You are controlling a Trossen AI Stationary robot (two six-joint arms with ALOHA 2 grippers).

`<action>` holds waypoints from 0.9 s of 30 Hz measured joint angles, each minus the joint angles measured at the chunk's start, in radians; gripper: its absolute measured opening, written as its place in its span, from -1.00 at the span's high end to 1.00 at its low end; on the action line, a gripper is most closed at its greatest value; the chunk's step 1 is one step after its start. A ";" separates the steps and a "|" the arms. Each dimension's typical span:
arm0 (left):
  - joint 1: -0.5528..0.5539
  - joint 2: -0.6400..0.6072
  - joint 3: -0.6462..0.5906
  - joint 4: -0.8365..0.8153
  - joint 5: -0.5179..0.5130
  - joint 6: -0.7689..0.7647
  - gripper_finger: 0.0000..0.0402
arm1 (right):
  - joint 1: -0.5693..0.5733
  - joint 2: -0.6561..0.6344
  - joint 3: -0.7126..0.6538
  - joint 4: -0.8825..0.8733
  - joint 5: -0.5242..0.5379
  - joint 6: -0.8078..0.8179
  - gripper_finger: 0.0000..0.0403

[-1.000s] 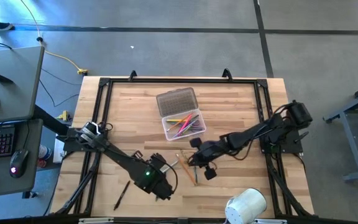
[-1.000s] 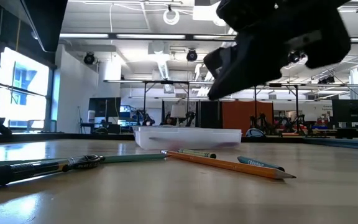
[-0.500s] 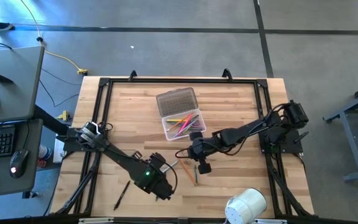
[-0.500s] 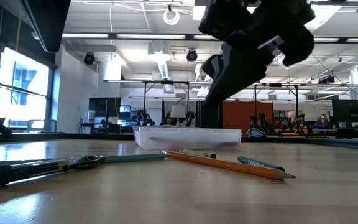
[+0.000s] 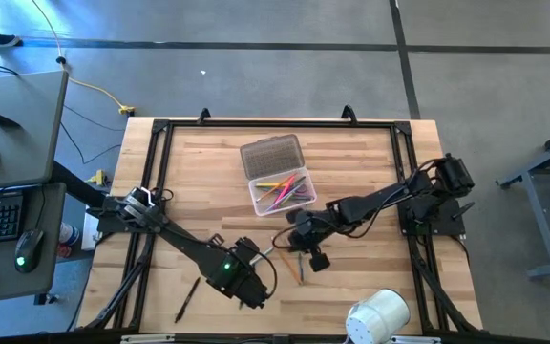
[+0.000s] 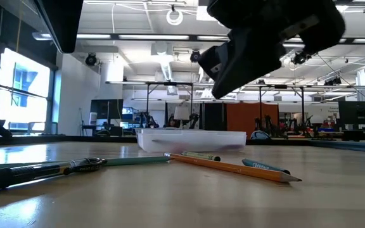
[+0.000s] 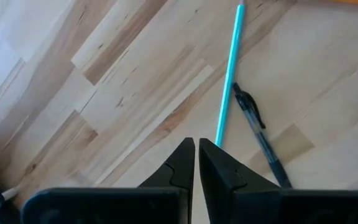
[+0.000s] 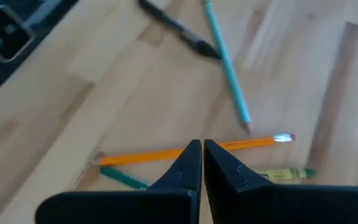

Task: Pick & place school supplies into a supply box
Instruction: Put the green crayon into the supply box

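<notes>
The clear supply box (image 5: 283,194) stands open at mid-table with several coloured pens inside, its ribbed lid (image 5: 270,155) folded back toward the far edge. Loose supplies lie just near of it: an orange pencil (image 8: 166,153), a teal pencil (image 8: 227,68), a black pen (image 8: 178,28), a green pencil (image 8: 122,177) and a yellow-green marker (image 8: 284,172). My right gripper (image 5: 297,232) (image 8: 202,155) hovers shut above the orange pencil. My left gripper (image 5: 252,260) (image 7: 196,158) is slightly open over bare wood beside the teal pencil (image 7: 229,74) and the black pen (image 7: 261,135). Another black pen (image 5: 187,298) lies near the near-left corner.
A fat white roll (image 5: 378,317) sits at the near edge on the right. A black metal frame (image 5: 160,129) runs round the tabletop. In the low view the box (image 6: 192,140) stands behind the orange pencil (image 6: 233,166). Bare wood lies on the far left and far right.
My right gripper has moved toward the table's left and slightly toward the supply box, then eased back a little, staying shut above the loose pencils. The pencils and the box have not moved.
</notes>
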 joint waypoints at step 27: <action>0.000 0.000 0.000 0.020 0.004 0.001 0.70 | 0.049 0.015 0.000 -0.016 -0.203 -0.370 0.39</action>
